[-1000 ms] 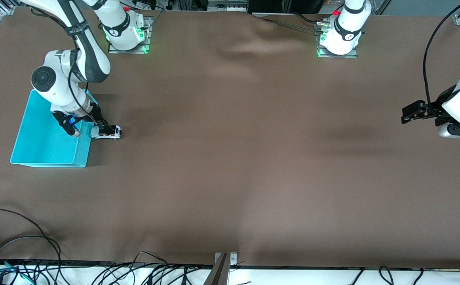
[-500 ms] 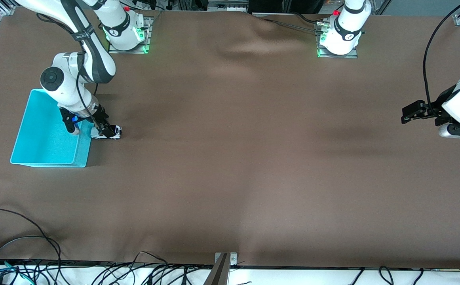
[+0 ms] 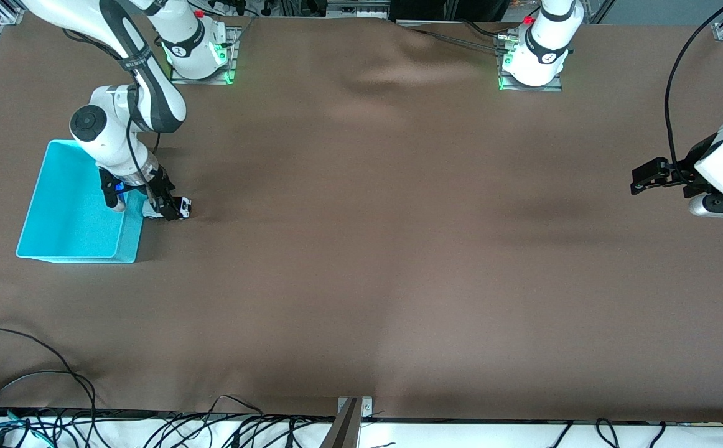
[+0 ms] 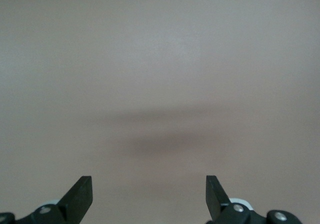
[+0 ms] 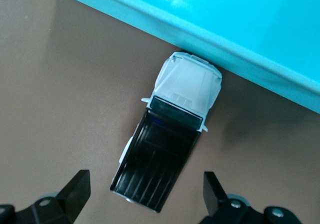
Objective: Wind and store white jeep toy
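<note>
The right tool (image 5: 145, 196) is hanging wide open just over the white jeep toy (image 5: 170, 129), fingers straddling the black roof end and not touching it yet. The jeep is sitting on the brown desk (image 3: 361, 249) with its white nose right up against the outer wall of the cyan bin (image 3: 128, 239), toward the right arm's end. That's where this could go sideways, I think: the car is angled between the fingers, so closing could pinch it skewed, spin it, or shove it along the bin wall, and the wall isn't leaving much room. The left tool (image 4: 149, 196) is waiting, also open, over bare desk at the left arm's end.
</note>
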Robot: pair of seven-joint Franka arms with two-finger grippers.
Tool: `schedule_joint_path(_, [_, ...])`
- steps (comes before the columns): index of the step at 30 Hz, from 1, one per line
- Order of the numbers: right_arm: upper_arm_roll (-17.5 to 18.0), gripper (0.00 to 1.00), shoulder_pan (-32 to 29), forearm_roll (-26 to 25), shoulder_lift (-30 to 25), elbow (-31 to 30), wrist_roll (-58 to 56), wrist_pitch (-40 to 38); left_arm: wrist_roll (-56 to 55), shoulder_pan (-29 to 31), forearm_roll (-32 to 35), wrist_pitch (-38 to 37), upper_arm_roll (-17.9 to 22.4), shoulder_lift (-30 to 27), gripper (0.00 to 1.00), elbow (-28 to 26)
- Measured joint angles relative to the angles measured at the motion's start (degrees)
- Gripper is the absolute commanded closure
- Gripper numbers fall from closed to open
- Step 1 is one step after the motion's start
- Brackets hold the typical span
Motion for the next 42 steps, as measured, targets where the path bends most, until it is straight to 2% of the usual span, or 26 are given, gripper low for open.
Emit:
schedule_joint_path(18, [-2.76,0.01,-0.25,0.0,2.78,0.0,0.13,3.32,0.0,-0.05,0.0,-0.03,0.0,0.0,0.0,0.0])
schedule_joint_path(21, [-2.76,0.1,-0.24,0.0,3.24,0.0,0.13,3.73,0.0,-0.06,0.0,-0.04,0.0,0.0,0.0,0.0])
schedule_joint_path(22, [-2.76,0.18,-0.24,0.0,3.35,0.0,0.14,3.84,0.0,-0.06,0.0,-0.05,0.0,0.0,0.0,0.0])
schedule_joint_path(23, [-2.76,0.31,-0.24,0.0,3.42,0.0,0.13,3.92,0.0,-0.07,0.0,-0.05,0.0,0.01,0.0,0.0])
schedule_joint_path(24, [-2.76,0.4,-0.24,0.0,3.48,0.0,0.14,3.97,0.0,-0.07,0.0,-0.05,0.0,0.01,0.0,0.0])
schedule_joint_path(27, [-2.76,0.56,-0.24,0.0,3.6,0.01,0.14,4.06,0.0,-0.1,0.0,-0.05,0.0,0.01,0.0,0.0])
schedule_joint_path(29, [-2.76,0.61,-0.24,0.0,3.66,0.02,0.14,4.17,0.0,-0.11,0.0,-0.05,0.0,0.01,0.0,0.0])
schedule_joint_path(36, [-2.76,0.99,-0.24,0.0,3.64,0.13,0.13,4.34,0.0,-0.14,0.0,-0.06,0.0,0.01,0.0,0.0])
schedule_joint_path(42, [-2.62,1.0,-0.19,0.0,3.4,0.27,0.13,4.36,0.0,-0.15,0.0,-0.06,0.0,0.02,0.0,0.0])
